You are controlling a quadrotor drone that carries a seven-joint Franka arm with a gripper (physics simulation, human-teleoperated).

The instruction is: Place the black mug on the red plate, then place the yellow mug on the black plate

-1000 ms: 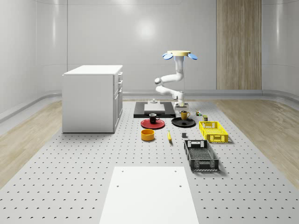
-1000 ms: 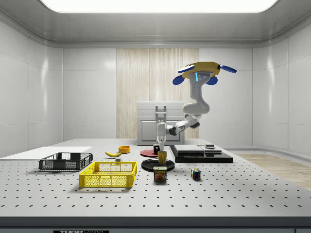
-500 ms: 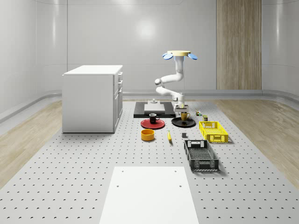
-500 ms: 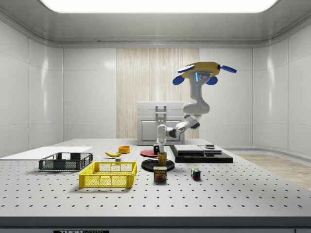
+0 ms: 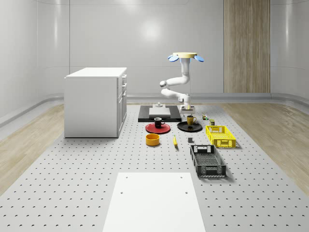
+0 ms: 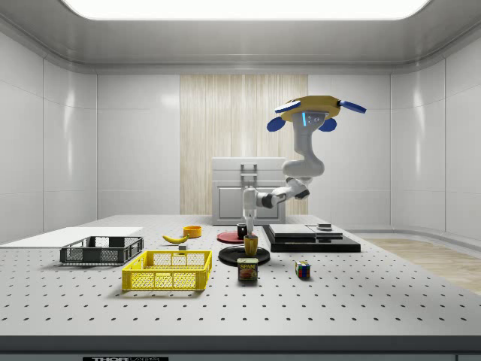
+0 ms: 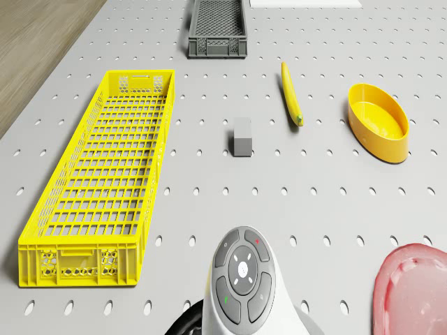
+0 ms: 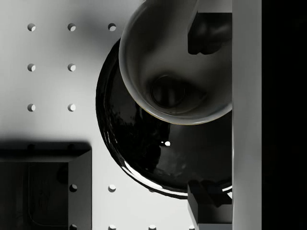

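My drone body (image 5: 185, 56) hovers in the air over the far part of the perforated grey surface (image 5: 72, 183), with the arm bent down from it. My pincer (image 6: 249, 224) hangs just above the yellow mug (image 6: 250, 244), which stands upright on the black plate (image 6: 244, 258). The wrist view looks straight down into the mug's round mouth. My two fingers (image 8: 207, 33) stand wide apart there, released and gripping nothing, and the plate (image 8: 144, 153) shows as a glossy disc. The black mug (image 5: 158, 122) stands on the red plate (image 5: 158, 129), just beside the black plate on the whole-scene view's left.

The side view also shows a Spam can (image 6: 247, 269) and a colour cube (image 6: 302, 269) near the surface's near edge. In the drone view a small grey block (image 7: 242, 136) lies between the yellow crate (image 7: 98, 181) and the banana (image 7: 291, 102). An oval yellow bowl (image 7: 378, 122) sits beyond the banana.

I count two mugs, two round plates and two lattice-walled crates. One crate is yellow and the other is a black crate (image 5: 207, 160). There is one bowl, one banana, one can, one cube and one block. A white drawer cabinet (image 5: 95, 101), a flat black platform (image 5: 159, 115) and a white sheet (image 5: 153, 200) also rest on the surface.
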